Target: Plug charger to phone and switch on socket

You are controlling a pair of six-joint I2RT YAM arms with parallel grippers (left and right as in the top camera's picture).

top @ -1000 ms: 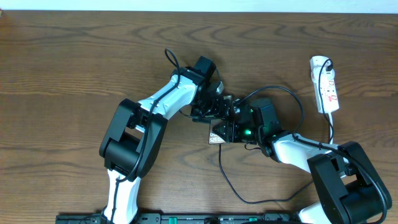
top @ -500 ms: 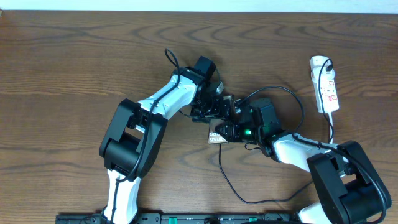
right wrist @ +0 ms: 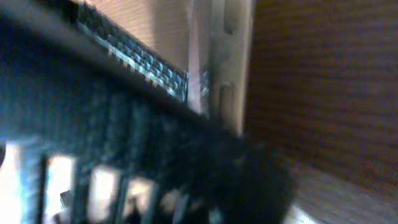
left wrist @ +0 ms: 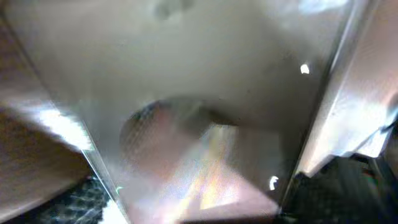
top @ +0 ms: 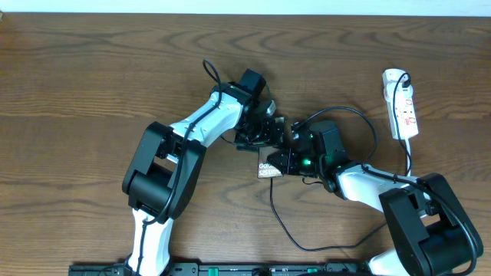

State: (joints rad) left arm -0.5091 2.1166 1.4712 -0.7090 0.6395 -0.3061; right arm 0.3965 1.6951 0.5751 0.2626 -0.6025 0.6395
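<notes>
A brown wooden table (top: pixel 92 77) is seen from above, with a thin strip of white wall (top: pixel 245 6) along the far side. Two black and white arms are stretched in from the near edge and are brought together in the middle of the table. The left gripper (top: pixel 267 136) and the right gripper (top: pixel 282 159) are crowded close together there, right over the phone (top: pixel 268 169). Only a small dark corner of the phone, with white letters on it, is shown under them. From above, the fingers are lost in a dark clump, so it cannot be told if either gripper is open or closed. The left wrist view is almost filled by a grey flat face, very close and blurry, with a round darker patch on it, and no fingers can be made out. The right wrist view is blurry too: a big dark shape is spread across the lower left, a pale narrow edge is seen beside it, and bare wood is seen on the right. What is held there, if anything, cannot be told. The charger (top: pixel 271 199) is seen as a thin black cable that is run from just beside the phone toward the near edge and is curled off to the right. The socket (top: pixel 400 107) is laid at the far right of the table, well apart from the phone, with a black plug (top: pixel 404 77) at its far end.
</notes>
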